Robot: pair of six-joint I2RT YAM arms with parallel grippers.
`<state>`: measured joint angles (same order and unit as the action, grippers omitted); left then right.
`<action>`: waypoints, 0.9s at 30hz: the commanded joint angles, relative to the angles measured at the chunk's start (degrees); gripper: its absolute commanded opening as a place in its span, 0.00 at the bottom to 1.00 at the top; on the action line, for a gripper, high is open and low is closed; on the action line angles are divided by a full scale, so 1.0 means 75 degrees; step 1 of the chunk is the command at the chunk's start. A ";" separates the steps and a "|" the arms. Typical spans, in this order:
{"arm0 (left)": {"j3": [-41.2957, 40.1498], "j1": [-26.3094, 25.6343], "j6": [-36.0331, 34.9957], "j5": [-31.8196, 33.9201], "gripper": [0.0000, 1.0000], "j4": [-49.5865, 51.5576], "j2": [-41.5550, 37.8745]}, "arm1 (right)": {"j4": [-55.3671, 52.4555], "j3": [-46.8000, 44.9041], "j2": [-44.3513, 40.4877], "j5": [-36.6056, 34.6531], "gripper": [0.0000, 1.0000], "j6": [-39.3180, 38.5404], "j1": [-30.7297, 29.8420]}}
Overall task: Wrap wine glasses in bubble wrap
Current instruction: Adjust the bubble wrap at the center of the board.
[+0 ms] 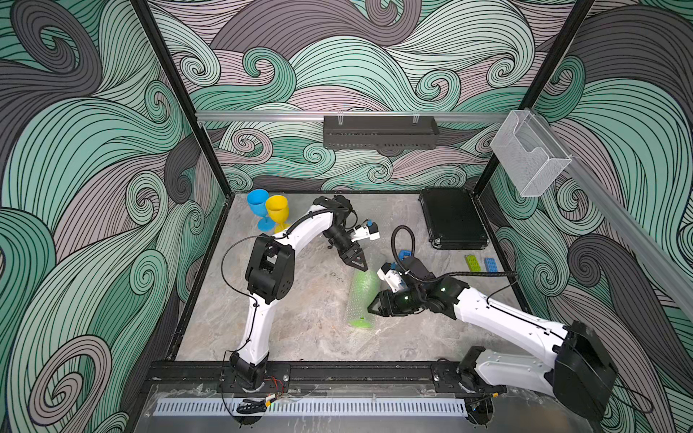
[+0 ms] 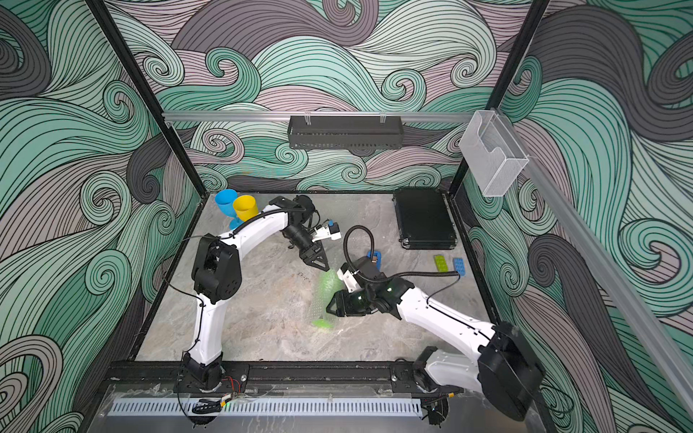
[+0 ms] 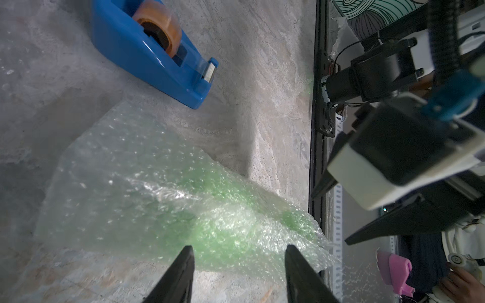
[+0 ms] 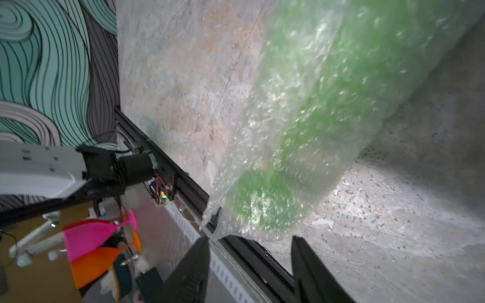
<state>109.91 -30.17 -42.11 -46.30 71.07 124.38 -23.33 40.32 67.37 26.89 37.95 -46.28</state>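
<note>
No writing, label, brand, number or sign can be read in any view. The blue tape dispenser (image 3: 131,60) and the black case (image 1: 453,221) show plain surfaces. The green block (image 1: 472,263) and blue block (image 1: 491,265) are too small to tell.

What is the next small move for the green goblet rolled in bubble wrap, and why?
Probably lower the left hand onto the clear bubble wrap sheet to pin it. It stands part open and the right hand is still closing beside the wrapped green plastic goblet, so nothing holds the roll shut.
</note>
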 commanded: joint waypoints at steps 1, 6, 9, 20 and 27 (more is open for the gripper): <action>0.0463 -0.0065 -0.0468 -0.0393 0.54 0.0364 0.0345 | -0.0193 -0.0139 -0.0345 -0.0188 0.36 -0.0184 -0.0445; 0.1345 -0.0148 -0.0649 -0.0255 0.55 0.0767 0.1007 | 0.0006 -0.0670 -0.0661 -0.0477 0.29 -0.0457 -0.0891; 0.1759 -0.0169 -0.0852 -0.0110 0.55 0.1140 0.1385 | -0.0176 -0.0705 -0.0591 -0.1068 0.46 -0.0392 -0.0919; 0.1883 -0.0246 -0.1042 -0.0035 0.56 0.1907 0.1913 | -0.0232 -0.0266 0.0502 -0.1281 0.68 -0.0525 -0.1125; 0.1539 -0.0274 -0.0926 0.0086 0.51 0.1787 0.1909 | -0.0555 0.0193 0.1275 -0.1582 0.71 -0.0610 -0.1328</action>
<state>122.04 -31.66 -48.47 -46.26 81.89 138.17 -25.17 40.21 75.85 17.52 34.24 -55.83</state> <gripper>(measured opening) 0.516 0.710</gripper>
